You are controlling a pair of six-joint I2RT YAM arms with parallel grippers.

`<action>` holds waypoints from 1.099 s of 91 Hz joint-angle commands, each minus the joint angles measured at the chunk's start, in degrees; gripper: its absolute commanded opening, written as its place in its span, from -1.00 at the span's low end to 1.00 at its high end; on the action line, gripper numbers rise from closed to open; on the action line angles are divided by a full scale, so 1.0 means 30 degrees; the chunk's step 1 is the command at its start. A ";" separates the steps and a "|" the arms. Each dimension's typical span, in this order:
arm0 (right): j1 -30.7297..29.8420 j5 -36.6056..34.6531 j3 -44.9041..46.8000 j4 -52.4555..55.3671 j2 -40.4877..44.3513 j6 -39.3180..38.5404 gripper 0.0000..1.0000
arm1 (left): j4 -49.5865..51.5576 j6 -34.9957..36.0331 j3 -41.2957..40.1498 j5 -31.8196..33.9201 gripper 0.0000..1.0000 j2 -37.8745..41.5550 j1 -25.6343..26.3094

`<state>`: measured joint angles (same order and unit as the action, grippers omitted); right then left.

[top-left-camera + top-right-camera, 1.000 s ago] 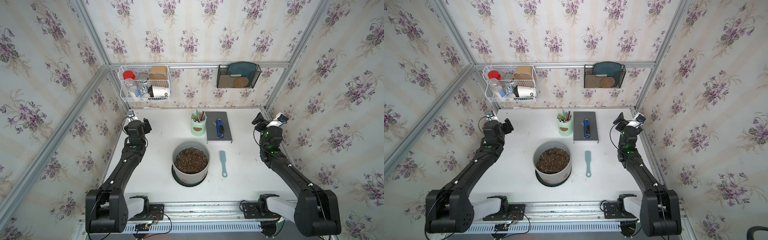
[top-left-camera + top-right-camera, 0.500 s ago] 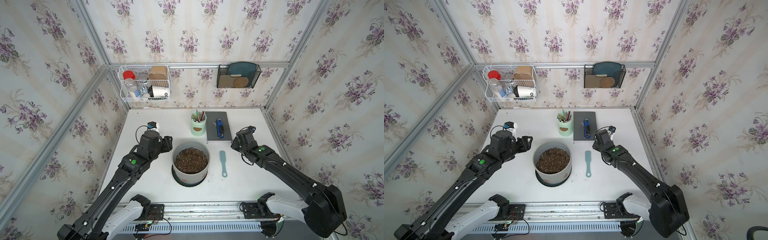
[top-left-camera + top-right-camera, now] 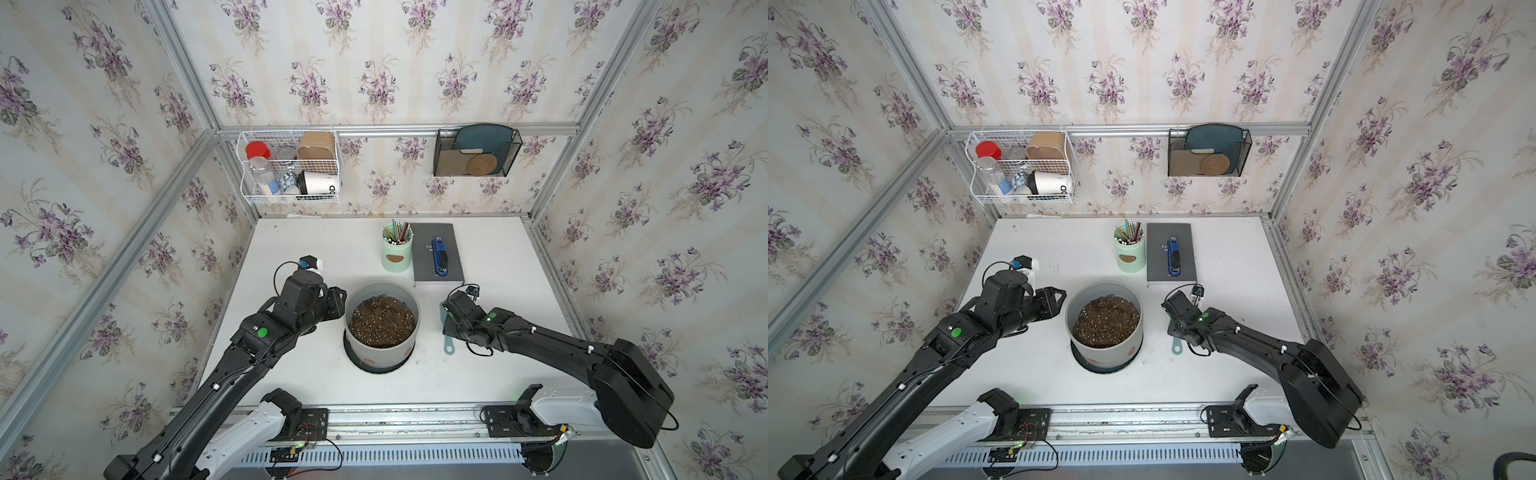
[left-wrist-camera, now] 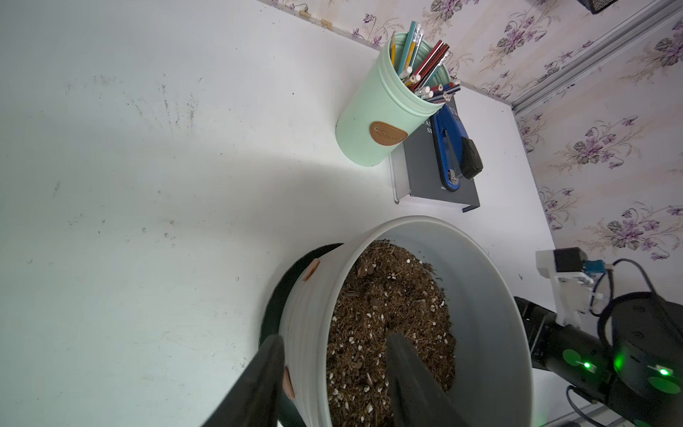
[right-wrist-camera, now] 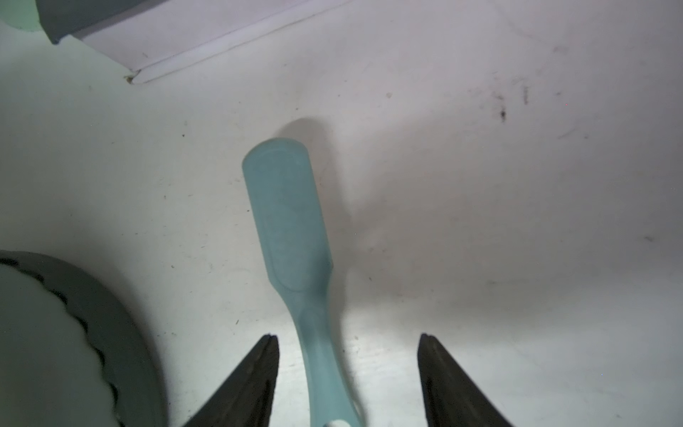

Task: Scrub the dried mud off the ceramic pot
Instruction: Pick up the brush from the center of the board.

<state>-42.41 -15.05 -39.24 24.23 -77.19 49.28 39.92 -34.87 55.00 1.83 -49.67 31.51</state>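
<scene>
Right wrist view puts the right gripper low over the table, jaws wide and empty either side of the teal brush, whose handle runs straight away from it to the head. Next over, the ceramic pot stands mid-table, with the left gripper spread astride its rim and dried mud on the outer wall.

place: staged home cell | cues: floral wallpaper, aluminium frame
</scene>
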 commanded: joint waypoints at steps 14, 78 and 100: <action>-0.0620 0.0622 -0.0678 0.0060 -0.2065 -0.1069 0.21 | -0.1921 -0.0503 -0.0018 -0.1471 -0.01 0.0190 -0.0014; -0.0979 0.0576 0.0495 -0.0254 -0.2380 -0.0744 -0.56 | -0.4005 -0.1108 -0.1089 -0.3680 -0.02 0.0653 -0.0014; -0.0979 0.0046 0.0115 0.0427 -0.0553 -0.0918 -1.00 | -0.4155 -0.1147 -0.1149 -0.3852 0.01 0.0771 -0.0014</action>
<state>-45.32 -15.92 -38.15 23.42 -81.06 46.61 29.63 -38.20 51.35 -8.97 -47.57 31.51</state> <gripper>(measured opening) 0.061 0.496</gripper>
